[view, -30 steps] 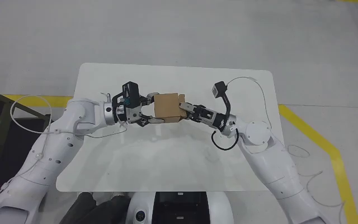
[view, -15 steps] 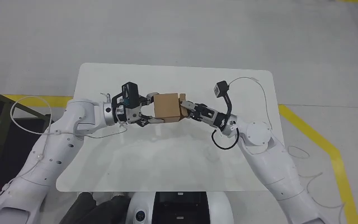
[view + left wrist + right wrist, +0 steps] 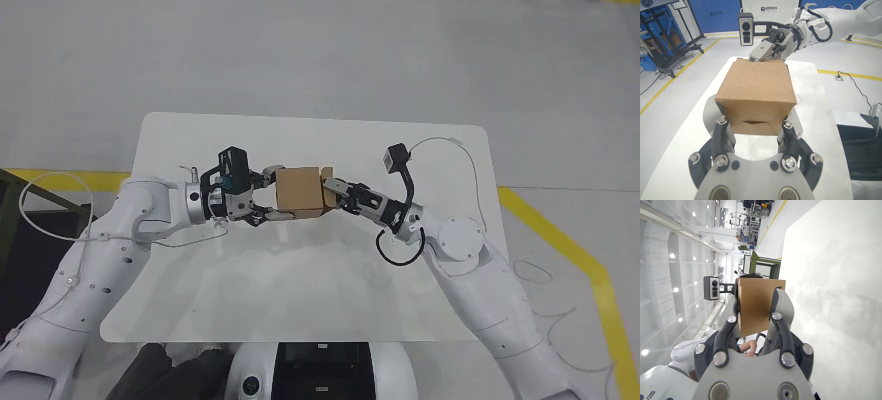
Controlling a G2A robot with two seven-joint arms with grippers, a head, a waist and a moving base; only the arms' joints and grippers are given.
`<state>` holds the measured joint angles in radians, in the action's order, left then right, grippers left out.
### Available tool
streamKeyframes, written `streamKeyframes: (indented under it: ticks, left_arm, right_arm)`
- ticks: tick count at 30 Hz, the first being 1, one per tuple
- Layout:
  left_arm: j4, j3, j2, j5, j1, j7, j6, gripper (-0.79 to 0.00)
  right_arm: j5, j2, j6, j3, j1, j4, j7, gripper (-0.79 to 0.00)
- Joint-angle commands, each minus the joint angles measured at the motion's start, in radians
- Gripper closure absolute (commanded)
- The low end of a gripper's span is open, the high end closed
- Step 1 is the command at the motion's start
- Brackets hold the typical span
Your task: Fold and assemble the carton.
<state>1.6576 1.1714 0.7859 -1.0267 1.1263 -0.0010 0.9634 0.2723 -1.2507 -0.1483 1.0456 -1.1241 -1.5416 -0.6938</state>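
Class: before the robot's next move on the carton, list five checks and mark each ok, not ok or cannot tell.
1. Left hand clamps the carton at the end facing it: ok.
2. Right hand straddles the opposite end: ok.
3. End by the left hand closed: ok, tuck flap is in, with a thin slit showing.
4. End by the right hand fully closed: cannot tell; a flap edge sticks out at one top corner.
5. Carton over the table, away from its edges: ok.
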Motion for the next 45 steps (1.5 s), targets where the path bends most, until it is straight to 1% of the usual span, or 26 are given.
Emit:
streamKeyframes:
  ticks: [1,13,17,23,27,33,41,45]
  left_arm:
    - [0.000,0.001,0.001,-0.002,0.001,-0.003,0.001,-0.369]
    - [0.000,0.004,0.009,-0.018,0.001,-0.012,-0.002,-0.372]
    - [-0.002,0.005,0.012,-0.025,0.001,-0.013,-0.008,-0.372]
    - [-0.009,0.001,0.018,-0.028,-0.003,-0.021,-0.012,-0.376]
    - [-0.012,-0.001,0.021,-0.029,-0.007,-0.026,-0.012,-0.376]
    - [-0.015,-0.001,0.025,-0.031,-0.010,-0.032,-0.011,-0.379]
    - [-0.015,0.004,0.029,-0.031,-0.009,-0.031,-0.007,-0.376]
    - [-0.015,0.008,0.031,-0.034,-0.007,-0.030,-0.006,-0.376]
  right_arm:
    - [-0.003,-0.001,0.003,-0.004,0.000,-0.003,-0.002,-0.329]
    - [-0.065,-0.003,0.026,-0.013,-0.001,-0.030,0.045,-0.311]
    - [-0.087,-0.002,0.035,-0.010,-0.009,-0.048,0.062,-0.326]
    - [-0.131,0.002,0.048,0.002,-0.035,-0.095,0.094,-0.317]
    - [-0.159,0.005,0.057,0.010,-0.051,-0.120,0.109,-0.299]
    - [-0.178,0.006,0.077,0.014,-0.063,-0.137,0.116,-0.225]
    - [-0.184,0.006,0.089,0.022,-0.067,-0.137,0.131,-0.219]
    - [-0.188,0.005,0.090,0.013,-0.067,-0.147,0.118,-0.219]
